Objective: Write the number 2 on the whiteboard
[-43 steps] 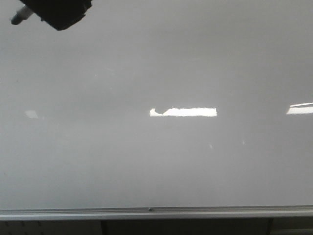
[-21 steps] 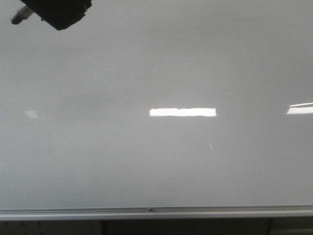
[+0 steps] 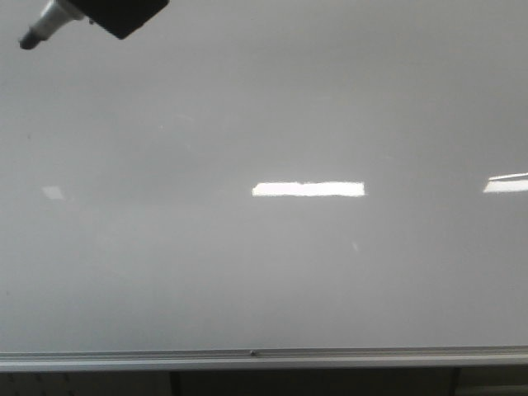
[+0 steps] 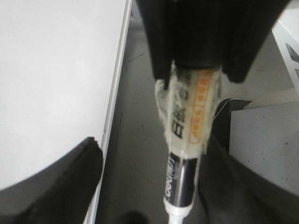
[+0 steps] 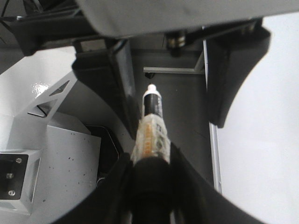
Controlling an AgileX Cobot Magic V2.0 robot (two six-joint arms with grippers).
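The whiteboard (image 3: 264, 272) fills the front view, with its silver frame strip (image 3: 264, 359) along the lower edge. No number 2 shows on it. My right gripper (image 5: 148, 161) is shut on a tape-wrapped black marker (image 5: 152, 119). In the front view a finger of my left gripper is the black block (image 3: 124, 12) at the top left, with the marker's tip (image 3: 31, 38) pointing left and down, off the board. My left gripper (image 4: 149, 149) is open. Its fingers (image 4: 70, 182) stand on either side of the marker (image 4: 187, 116) without touching it. The board's edge shows in both wrist views (image 4: 51, 79) (image 5: 261, 140).
Bright rectangular light reflections (image 3: 308, 189) (image 3: 505, 182) lie on the board. Beside the board's frame is dark ground (image 4: 135, 116), and a light grey metal bracket and plate (image 5: 46, 154) (image 4: 266, 140) beyond it.
The left gripper's finger has shifted up and right, so more of the marker shows. A dark notch across the middle reflection from earlier is gone.
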